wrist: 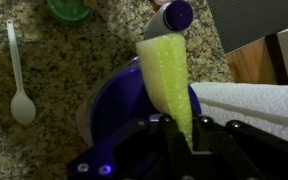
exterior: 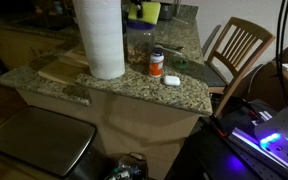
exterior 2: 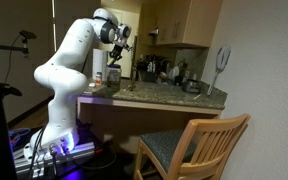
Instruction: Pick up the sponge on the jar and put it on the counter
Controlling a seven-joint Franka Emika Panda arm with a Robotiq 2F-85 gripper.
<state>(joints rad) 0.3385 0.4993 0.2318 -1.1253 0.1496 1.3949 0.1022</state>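
Yellow-green foam fills the middle of the wrist view. The sponge [wrist: 169, 75] stands on edge there, its near end pinched between the dark fingers [wrist: 212, 135] of the claw [wrist: 184, 132], which is clenched on it. Just behind and to the left of the sponge lies the round blue-purple lid of the jar [wrist: 109, 105]. From this angle I cannot tell whether the sponge's lower edge touches the lid.

Left of the jar the speckled granite table [wrist: 54, 60] is bare near the lid. A white plastic spoon [wrist: 19, 90] lies flat at the left, and a small green thing [wrist: 69, 10] sits at the far edge of the view. White paper towel [wrist: 254, 100] fills the right side.

In an exterior view the sponge [exterior: 148, 12] hangs in the claw [exterior: 139, 8] above the jar [exterior: 137, 45], well clear of the table [exterior: 179, 95]. A tall roll of paper towel [exterior: 104, 40] stands just left of the jar. A small orange bottle [exterior: 156, 63] with a dark purple cap stands to its near right, with a small white object [exterior: 171, 80] beside it. A pale wooden board [exterior: 64, 72] lies to the left of the roll, and a wooden chair [exterior: 239, 50] stands off the table's right end.

Farther back, in an exterior view, the white arm [exterior 2: 69, 60] arches up and over the table edge [exterior 2: 159, 97] with the claw [exterior 2: 121, 42] pointing down. The jar beneath it is small but visible.
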